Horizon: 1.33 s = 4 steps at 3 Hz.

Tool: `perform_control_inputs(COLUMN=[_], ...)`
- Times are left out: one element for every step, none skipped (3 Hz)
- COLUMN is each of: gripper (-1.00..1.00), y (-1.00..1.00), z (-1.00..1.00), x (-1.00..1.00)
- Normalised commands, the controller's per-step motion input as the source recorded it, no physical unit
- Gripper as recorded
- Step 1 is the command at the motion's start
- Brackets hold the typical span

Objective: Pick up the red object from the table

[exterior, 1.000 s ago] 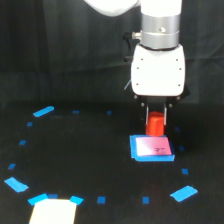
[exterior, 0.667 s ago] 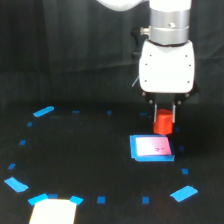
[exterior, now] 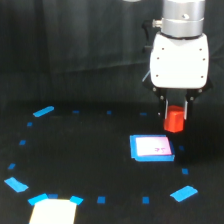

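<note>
The counter (exterior: 90,165) is a flat black surface, and its own edges do not show against the dark curtain (exterior: 75,55) behind, so the ring of blue tape pieces (exterior: 43,111) is the only mark of a border. At the exterior view's left, the ring runs from a long piece at the back down to larger pieces at the front, where a pale rectangle (exterior: 52,212) lies at the bottom edge of the view. The inside of the ring on this side is bare black surface, with open room for moving.

Toward the exterior view's right, a flat pink pad with blue border (exterior: 152,148) lies on the counter inside the ring. More tape pieces lie in front of it and to its right.

Above and a little right of the pad hangs the white arm body (exterior: 180,60) with the end effector (exterior: 175,120) under it. Its two dark fingers (exterior: 165,110) are closed on the red object (exterior: 174,120), which is in the air, apart from the counter and the pad. The red object is a small, bright red-orange block, stubby, with a lighter upper part; its facets are too blurred to tell.
</note>
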Motion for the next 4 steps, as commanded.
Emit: perform_control_inputs(gripper=[-1.0, -1.0, -1.0, -0.98], y=[0.36, -0.56, -0.2, -0.04], z=[0.51, 0.89, 0.49, -0.34], x=[0.05, 0.91, 0.97, 0.38])
